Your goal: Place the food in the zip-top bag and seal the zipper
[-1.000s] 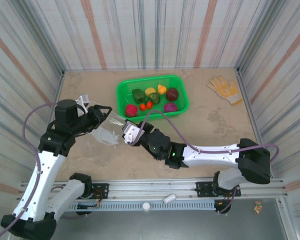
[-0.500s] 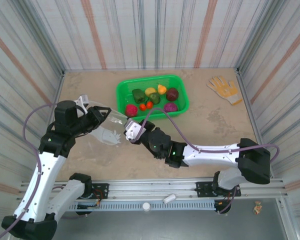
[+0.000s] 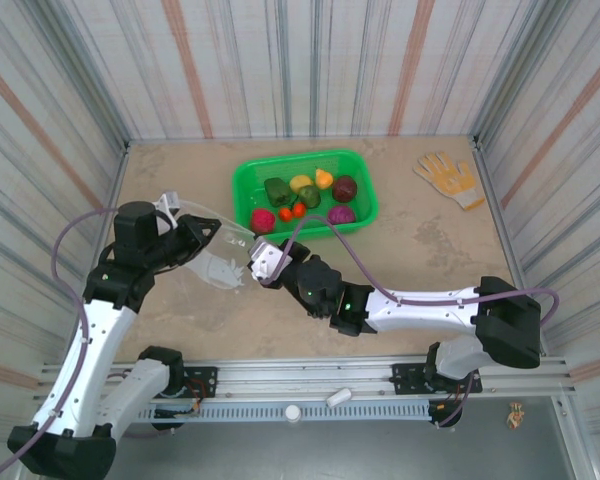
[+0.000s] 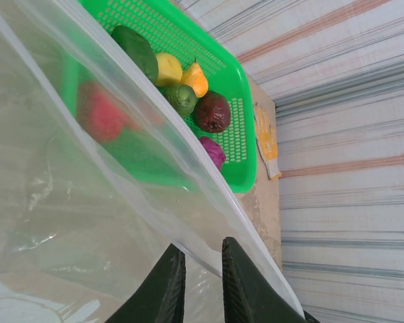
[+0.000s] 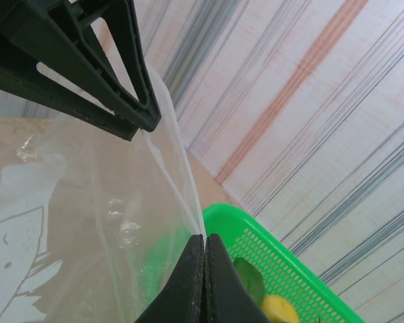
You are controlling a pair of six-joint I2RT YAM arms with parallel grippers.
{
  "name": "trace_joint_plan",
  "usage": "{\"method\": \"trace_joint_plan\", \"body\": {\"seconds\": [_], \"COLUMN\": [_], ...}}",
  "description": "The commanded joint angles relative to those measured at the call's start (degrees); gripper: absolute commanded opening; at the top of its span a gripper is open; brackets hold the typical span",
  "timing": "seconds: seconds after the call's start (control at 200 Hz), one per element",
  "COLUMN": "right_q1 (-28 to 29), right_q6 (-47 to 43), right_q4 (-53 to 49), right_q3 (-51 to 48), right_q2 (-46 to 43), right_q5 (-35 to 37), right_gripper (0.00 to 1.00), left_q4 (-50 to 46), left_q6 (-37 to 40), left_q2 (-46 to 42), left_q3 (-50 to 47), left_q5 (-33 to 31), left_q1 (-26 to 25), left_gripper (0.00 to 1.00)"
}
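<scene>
Between the fingers of the left pincer (image 3: 218, 232) I see a narrow gap, with the rim of the zip-top bag (image 3: 215, 262) running across it; I cannot tell whether that rim is gripped or free. Clear film hangs below this pincer and stretches to the right pincer (image 3: 252, 262), just beside it, which is clenched on the same rim. Beyond the right pincer, the food (image 3: 305, 195) lies in a green basket (image 3: 365, 185). A tan glove (image 3: 448, 178) lies well apart to its right.
</scene>
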Motion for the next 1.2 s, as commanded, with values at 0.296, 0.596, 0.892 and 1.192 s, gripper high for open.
{"method": "trace_joint_plan", "body": {"seconds": [0.296, 0.596, 0.892, 1.192], "right_q1": [-0.72, -4.60, -14.68, -21.34], "right_q6": [5.96, 16.69, 34.91, 47.58], "right_q4": [-7.82, -28.19, -40.26, -41.56], "right_q3": [0.90, 4.52, 11.16, 11.38], "right_q2": [-1.87, -10.45, -13.99, -12.03], "right_q5": [-4.57, -23.97, -36.90, -52.45], "right_gripper": [0.06, 0.42, 0.43, 0.44], "left_q4": [-2.72, -6.76, -16.89, -24.64], "left_q6": [7.57, 15.89, 28.03, 35.42], "left_q2": [1.48, 5.31, 16.05, 19.53], "left_q3": [2.21, 8.72, 21.12, 25.04], "left_q5": [-1.99, -0.70, 1.62, 0.92], "left_q1": [0.68, 0.59, -10.04, -17.81], "left_gripper": [0.05, 0.00, 0.00, 0.00]}}
